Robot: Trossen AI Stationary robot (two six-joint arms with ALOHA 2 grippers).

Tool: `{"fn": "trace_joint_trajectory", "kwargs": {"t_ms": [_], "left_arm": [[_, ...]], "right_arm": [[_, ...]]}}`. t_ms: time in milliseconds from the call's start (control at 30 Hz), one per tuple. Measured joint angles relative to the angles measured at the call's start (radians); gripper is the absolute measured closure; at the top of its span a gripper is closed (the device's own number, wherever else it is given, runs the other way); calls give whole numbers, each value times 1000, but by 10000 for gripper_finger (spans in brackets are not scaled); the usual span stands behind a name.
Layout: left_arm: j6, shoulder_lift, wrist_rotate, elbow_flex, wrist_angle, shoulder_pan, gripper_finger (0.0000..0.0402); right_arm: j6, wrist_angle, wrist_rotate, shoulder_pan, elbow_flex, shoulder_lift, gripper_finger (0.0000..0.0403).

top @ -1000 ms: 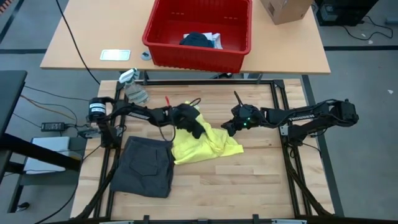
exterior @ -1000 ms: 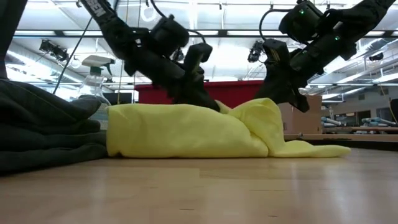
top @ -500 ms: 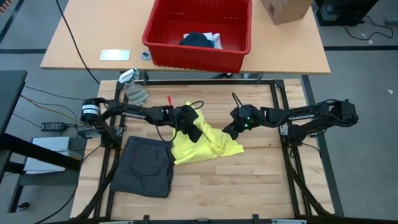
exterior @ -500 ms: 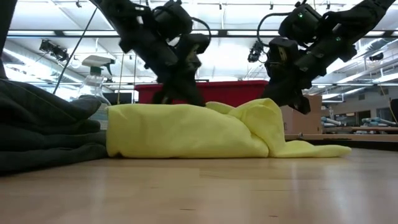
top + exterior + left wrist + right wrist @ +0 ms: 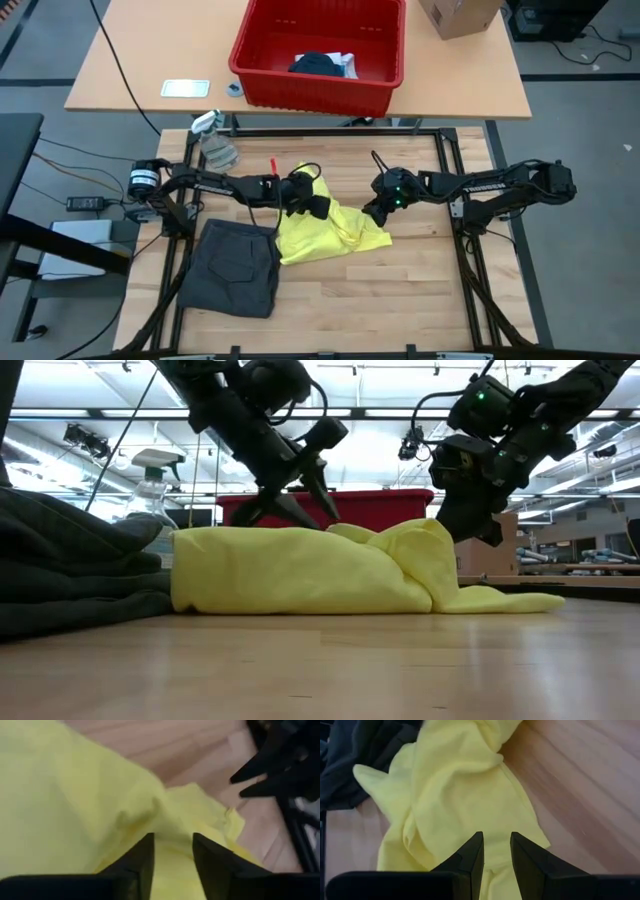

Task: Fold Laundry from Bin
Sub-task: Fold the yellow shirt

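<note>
A bright yellow garment (image 5: 330, 232) lies bunched on the wooden table, with a raised lump (image 5: 425, 545) at its right. My left gripper (image 5: 318, 207) hangs open just over the garment's far left part (image 5: 100, 805), with nothing between its fingers. My right gripper (image 5: 372, 216) stands over the garment's right part (image 5: 465, 795). It points slantwise down, and there is a narrow gap between its fingers. A folded dark grey garment (image 5: 235, 265) rests flat at the near left. Beyond the table stands the red bin (image 5: 265, 60), with dark and white laundry (image 5: 322, 64) inside.
A spray bottle (image 5: 208, 125) sits at the table's far left corner. A cardboard box (image 5: 455, 15) and a small flat pale thing (image 5: 185, 88) rest on the far desk. Bare wood lies along the near edge.
My left gripper has risen off the yellow garment, rolled and tipped, and opened its fingers. My right gripper has rolled a little where it stands. The yellow garment lies as it did.
</note>
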Motion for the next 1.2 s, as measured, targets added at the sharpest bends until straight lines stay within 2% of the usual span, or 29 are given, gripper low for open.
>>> {"fn": "trace_joint_trajectory", "kwargs": {"t_ms": [167, 233, 333, 467, 633, 700, 767, 1000, 1200], "left_arm": [[13, 27, -40, 0, 124, 15, 216], [24, 58, -43, 3, 202, 24, 211], [20, 120, -42, 6, 210, 35, 213], [25, 172, -38, 29, 189, 47, 239], [104, 191, 18, 42, 126, 54, 323], [131, 191, 62, 42, 123, 64, 369], [162, 190, 103, 42, 126, 78, 390], [325, 190, 329, 49, 307, 146, 399], [543, 190, 544, 208, 309, 134, 400]], "right_arm": [[-32, -7, -21, -24, 0, 0, 298], [-32, -5, -42, -38, 0, 0, 298], [-32, -13, -55, -58, 0, 0, 298], [-30, -37, -55, -76, 0, 0, 298], [-15, -56, -57, -89, 0, 0, 298], [-6, -60, -53, -93, 0, 0, 298], [-5, -60, -49, -100, 0, 0, 298], [33, -58, 12, -146, 0, 0, 298], [59, -74, 62, -192, 0, -28, 298]]}}
